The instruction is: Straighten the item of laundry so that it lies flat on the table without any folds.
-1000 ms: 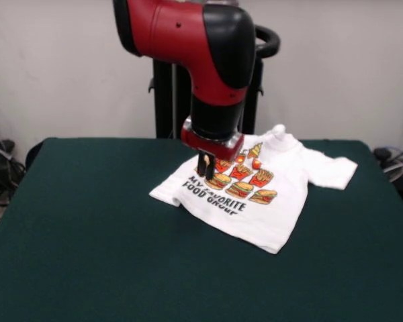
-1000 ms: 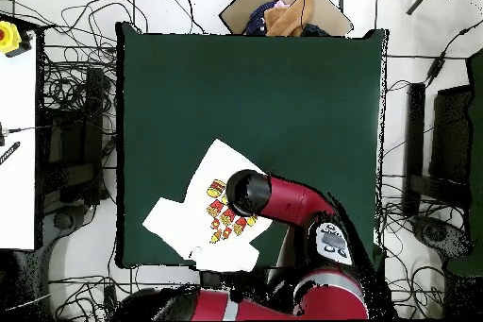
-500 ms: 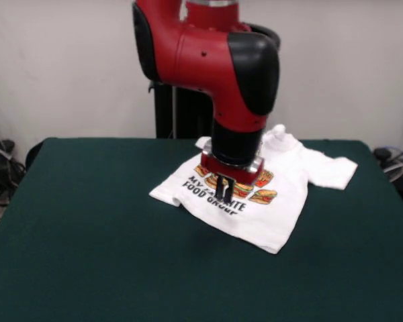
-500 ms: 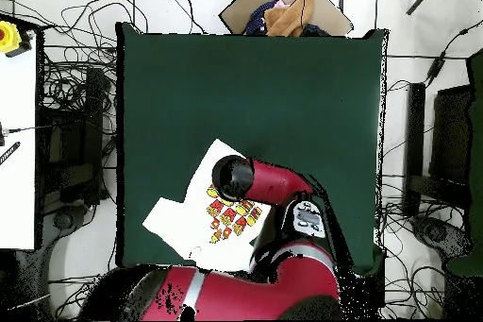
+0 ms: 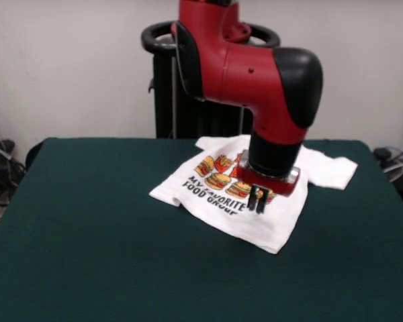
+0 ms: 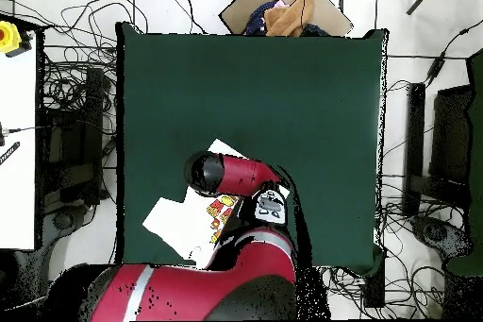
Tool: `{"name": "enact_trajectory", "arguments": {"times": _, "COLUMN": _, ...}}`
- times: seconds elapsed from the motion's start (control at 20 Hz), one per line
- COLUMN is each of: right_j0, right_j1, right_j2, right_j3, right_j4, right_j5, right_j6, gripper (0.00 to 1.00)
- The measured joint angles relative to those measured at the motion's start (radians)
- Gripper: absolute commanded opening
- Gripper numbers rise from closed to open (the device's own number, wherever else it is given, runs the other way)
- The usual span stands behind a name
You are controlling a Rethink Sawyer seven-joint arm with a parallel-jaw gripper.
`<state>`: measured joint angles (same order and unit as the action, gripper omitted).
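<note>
The item of laundry (image 5: 215,204), a small white T-shirt with burger and fries prints and black text, lies askew on the far part of the dark green table (image 5: 87,235). One sleeve (image 5: 332,171) sticks out to the right. The left edge looks tucked under. My gripper (image 5: 258,201) hangs over the right side of the print, its two dark fingers (image 5: 254,200) close together and holding nothing. Whether the tips touch the cloth is unclear. In the overhead view the arm (image 6: 226,175) covers most of the shirt (image 6: 174,224) and hides the gripper.
A cardboard box (image 6: 283,11) with clothes in it sits beyond the table's (image 6: 283,101) top edge in the overhead view. Cables lie all around the table. A white bench (image 6: 19,129) stands at the left, with a yellow button box (image 6: 11,35) on it.
The arm has swung across the shirt, from the left of the print to its right in the front view. The shirt itself has not visibly moved.
</note>
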<state>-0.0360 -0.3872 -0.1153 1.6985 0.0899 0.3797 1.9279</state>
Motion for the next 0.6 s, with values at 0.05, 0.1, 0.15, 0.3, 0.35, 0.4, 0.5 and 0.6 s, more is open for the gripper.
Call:
{"name": "enact_trajectory", "arguments": {"times": 0.05, "right_j0": 0.006, "right_j1": 0.002, "right_j2": -0.001, "right_j3": -0.002, "right_j4": 0.004, "right_j5": 0.000, "right_j6": 0.000, "gripper": 0.00}}
{"name": "enact_trajectory", "arguments": {"times": 0.1, "right_j0": 0.011, "right_j1": 0.007, "right_j2": -0.004, "right_j3": -0.005, "right_j4": 0.007, "right_j5": 0.000, "right_j6": 0.000, "gripper": 0.00}}
{"name": "enact_trajectory", "arguments": {"times": 0.15, "right_j0": 0.017, "right_j1": 0.017, "right_j2": -0.008, "right_j3": -0.014, "right_j4": 0.010, "right_j5": 0.000, "right_j6": 0.000, "gripper": 0.00}}
{"name": "enact_trajectory", "arguments": {"times": 0.3, "right_j0": 0.026, "right_j1": 0.046, "right_j2": -0.024, "right_j3": -0.043, "right_j4": 0.019, "right_j5": 0.006, "right_j6": 0.000, "gripper": 0.00}}
{"name": "enact_trajectory", "arguments": {"times": 0.35, "right_j0": 0.032, "right_j1": 0.050, "right_j2": -0.030, "right_j3": -0.055, "right_j4": 0.024, "right_j5": 0.020, "right_j6": 0.000, "gripper": 0.00}}
{"name": "enact_trajectory", "arguments": {"times": 0.4, "right_j0": 0.036, "right_j1": 0.056, "right_j2": -0.037, "right_j3": -0.067, "right_j4": 0.029, "right_j5": 0.038, "right_j6": 0.000, "gripper": 0.00}}
{"name": "enact_trajectory", "arguments": {"times": 0.5, "right_j0": 0.047, "right_j1": 0.069, "right_j2": -0.050, "right_j3": -0.094, "right_j4": 0.038, "right_j5": 0.079, "right_j6": 0.000, "gripper": 0.00}}
{"name": "enact_trajectory", "arguments": {"times": 0.6, "right_j0": 0.056, "right_j1": 0.080, "right_j2": -0.061, "right_j3": -0.117, "right_j4": 0.045, "right_j5": 0.114, "right_j6": 0.000, "gripper": 0.00}}
